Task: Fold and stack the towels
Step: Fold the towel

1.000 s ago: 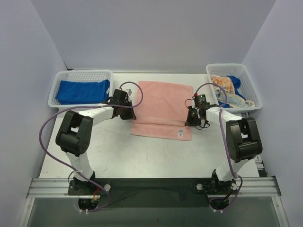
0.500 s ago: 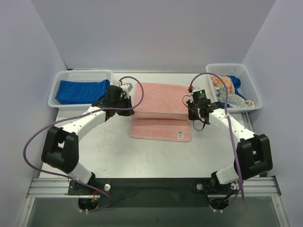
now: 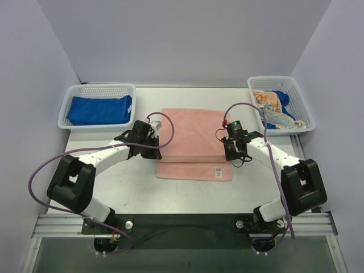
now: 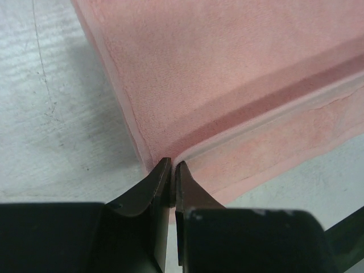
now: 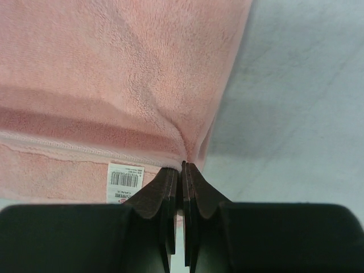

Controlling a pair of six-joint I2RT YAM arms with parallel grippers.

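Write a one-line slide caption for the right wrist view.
The right gripper pinches a folded-over corner of the salmon-pink towel, its barcode label just left, grey table to the right.

The only marking I can see is a white tag (image 5: 126,181) with a barcode on the salmon-pink towel (image 5: 114,68), its small print too blurred to read.

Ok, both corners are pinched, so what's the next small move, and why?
Probably draw the left hand and right hand slightly nearer, then release. Each is shut on a top-layer corner of the towel; that layer's edge lies short of the bottom layer's near edge, leaving a strip with the label uncovered.
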